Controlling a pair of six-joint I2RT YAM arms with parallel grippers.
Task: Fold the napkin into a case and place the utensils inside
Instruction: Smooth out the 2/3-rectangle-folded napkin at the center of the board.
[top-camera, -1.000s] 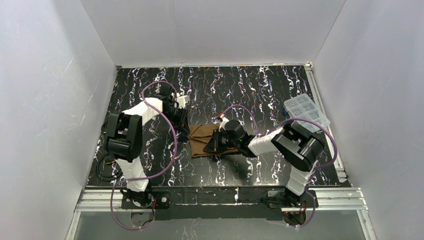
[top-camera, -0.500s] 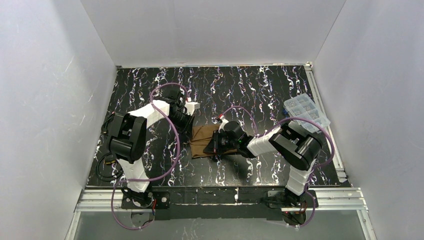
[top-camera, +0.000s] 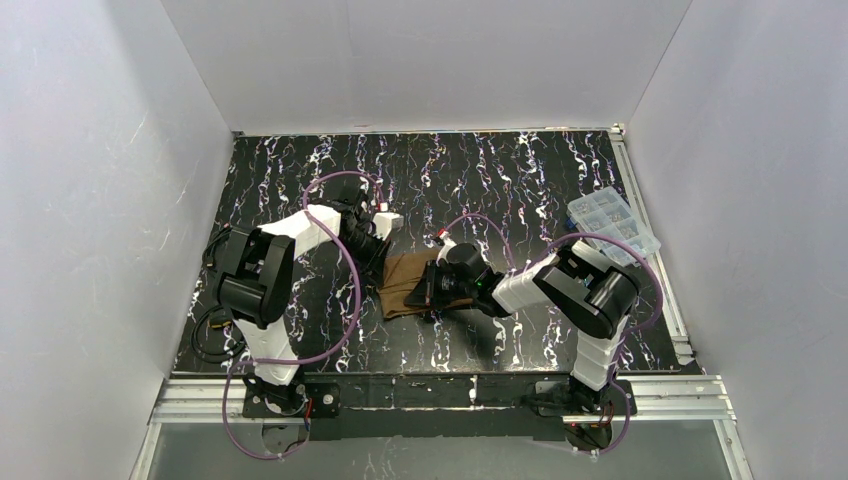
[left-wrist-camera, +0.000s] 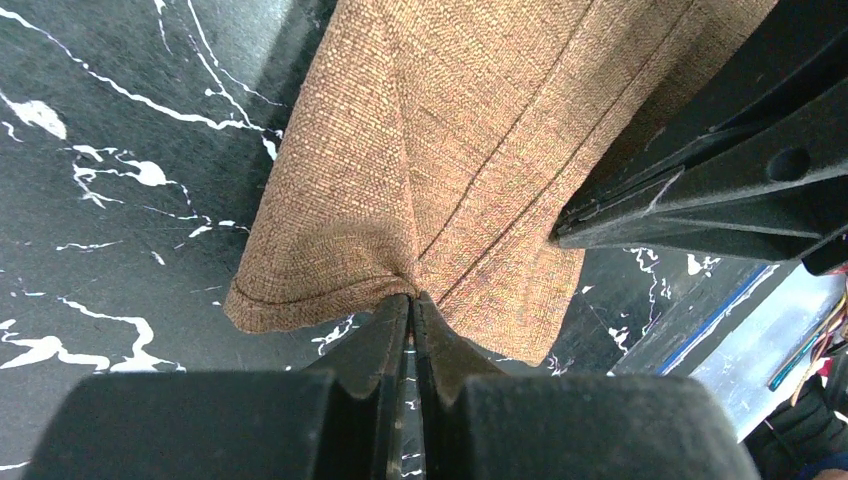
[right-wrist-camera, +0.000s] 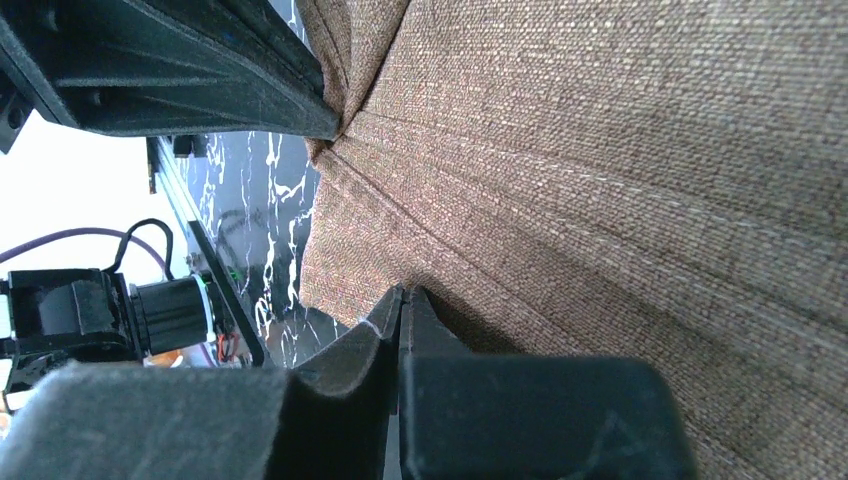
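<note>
From above, the left arm rises from its base at the near-left corner, folds at the elbow, and sends its white forearm toward the far side; its wrist then bends right and down, so the left gripper (top-camera: 383, 262) sits at the left edge of the napkin (top-camera: 405, 282); the napkin lies as a folded brown piece near the middle of the black marbled table (top-camera: 480, 170), between the two arms; the right arm stands up from the near-right corner, bends sharply at the elbow, and stretches low and leftward, so the right gripper (top-camera: 421, 291) lies over the napkin's right part; a clear plastic box (top-camera: 612, 225) sits at the table's right edge, well apart from the cloth.

In the left wrist view, the left claw's two black fingers are pressed together on the napkin's near hem; the woven cloth puckers where they pinch it, with stitched lines and folds running away from that spot; the right claw's dark fingers reach in from the right and touch the cloth's edge.

In the right wrist view, the right claw is likewise clamped tight on a fold of the napkin, whose creases converge at the left claw's fingertip; the left claw's black finger meets the cloth at upper left.
</note>
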